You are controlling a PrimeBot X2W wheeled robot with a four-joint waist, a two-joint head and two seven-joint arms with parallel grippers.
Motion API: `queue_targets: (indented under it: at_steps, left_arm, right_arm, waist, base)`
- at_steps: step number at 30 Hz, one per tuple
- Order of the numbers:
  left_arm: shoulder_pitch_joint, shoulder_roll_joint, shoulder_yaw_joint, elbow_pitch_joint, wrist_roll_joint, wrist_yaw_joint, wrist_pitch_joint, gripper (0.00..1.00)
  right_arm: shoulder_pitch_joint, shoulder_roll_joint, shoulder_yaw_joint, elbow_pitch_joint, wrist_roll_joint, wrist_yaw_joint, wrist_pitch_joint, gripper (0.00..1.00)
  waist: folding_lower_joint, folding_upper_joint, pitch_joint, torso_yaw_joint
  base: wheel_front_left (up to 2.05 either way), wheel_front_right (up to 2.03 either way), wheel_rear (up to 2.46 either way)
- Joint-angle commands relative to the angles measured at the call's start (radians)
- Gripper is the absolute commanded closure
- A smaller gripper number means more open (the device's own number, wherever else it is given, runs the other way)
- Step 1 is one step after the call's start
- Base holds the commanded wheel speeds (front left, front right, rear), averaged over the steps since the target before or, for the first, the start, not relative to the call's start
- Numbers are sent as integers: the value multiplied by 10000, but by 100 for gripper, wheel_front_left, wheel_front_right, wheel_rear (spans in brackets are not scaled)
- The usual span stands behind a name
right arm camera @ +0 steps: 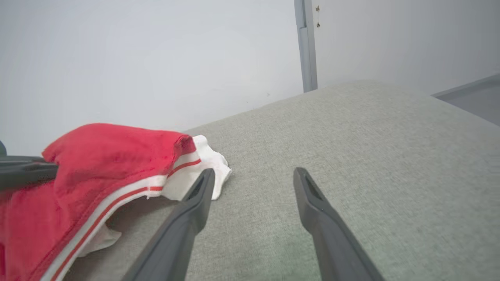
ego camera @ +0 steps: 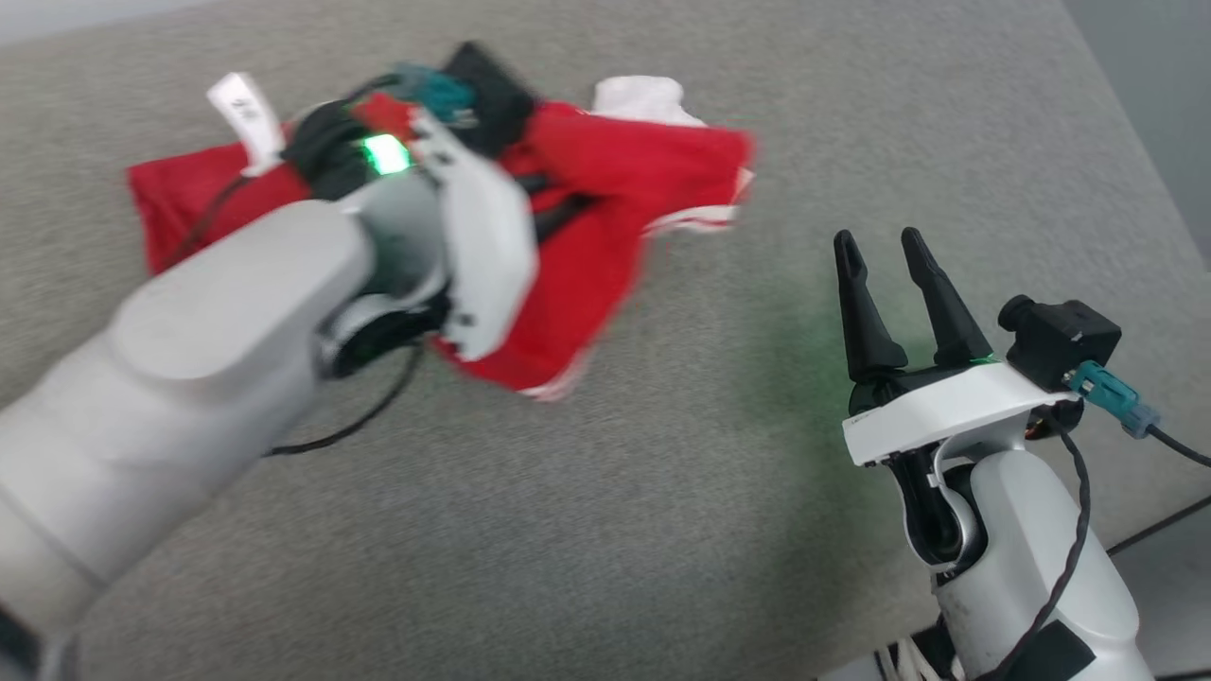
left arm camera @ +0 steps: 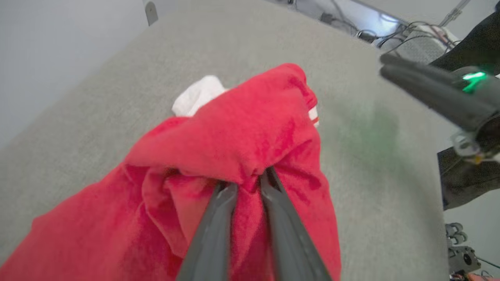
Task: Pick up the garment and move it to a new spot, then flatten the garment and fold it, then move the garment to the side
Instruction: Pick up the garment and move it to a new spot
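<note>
The garment (ego camera: 624, 170) is a crumpled bright red shirt with white sleeve parts and striped trim, at the far left-centre of the grey fabric table (ego camera: 605, 530). My left gripper (left arm camera: 250, 177) is shut on a bunched fold of the garment (left arm camera: 242, 128), lifting it into a ridge. In the head view my left forearm covers much of the shirt, and the left gripper's fingertips are buried in cloth. My right gripper (ego camera: 880, 241) is open and holds nothing, to the right of the shirt. The right wrist view has that gripper (right arm camera: 254, 173) just beside the garment's white sleeve edge (right arm camera: 203, 164).
The table's right edge (ego camera: 1149, 161) runs close behind my right arm, with floor beyond it. A pale wall and a grey post (right arm camera: 306, 47) stand past the far edge. Loose cables (left arm camera: 410, 31) lie beyond one corner. My right gripper's fingers (left arm camera: 425, 88) reach in from the right.
</note>
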Motion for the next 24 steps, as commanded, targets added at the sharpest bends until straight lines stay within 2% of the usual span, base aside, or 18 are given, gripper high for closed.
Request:
queue_targets:
  at_steps: [1, 4, 9, 15, 19, 22, 23, 24]
  left_arm:
    - [142, 325, -115, 76, -171, 29, 304, 100]
    - [460, 795, -219, -53, 242, 29, 1216, 100]
    - [892, 1272, -246, -144, 764, 29, 2545, 100]
    - [851, 1184, -336, 222, 802, 43, 3431, 100]
    - [1111, 1219, -454, 289, 1338, 56, 4221, 100]
    - [1163, 1241, -478, 278, 1323, 56, 4186, 100]
    - [1136, 1229, -478, 270, 1279, 66, 4091, 95]
    - [1089, 1211, -466, 247, 1268, 66, 4003, 76]
  right_arm:
    - [63, 45, -1, -48, 162, 2, -46, 0]
    - [183, 48, 58, -76, 378, 1, -45, 0]
    - [173, 47, 236, -152, 750, 2, -46, 0]
    - [66, 42, 483, -290, 1168, 1, -46, 0]
    - [43, 42, 644, -324, 1375, 1, -46, 0]
    - [47, 43, 624, -316, 1388, 2, -46, 0]
    - [63, 43, 586, -294, 1362, 1, -46, 0]
    - [75, 43, 541, -256, 1302, 1, -46, 0]
  waist:
    - [0, 0, 208, -331]
    - [0, 0, 250, -473]
    - [0, 0, 482, -742]
    - [0, 0, 916, -1084]
    - [0, 0, 1140, -1278]
    - [0, 0, 1151, -1286]
    - [0, 0, 1131, -1255]
    - [0, 0, 1090, -1200]
  base:
    - [0, 0, 0]
    - [0, 0, 0]
    - [0, 0, 0]
    - [0, 0, 0]
    - [0, 0, 0]
    - [0, 0, 0]
    - [0, 0, 0]
    - [0, 0, 0]
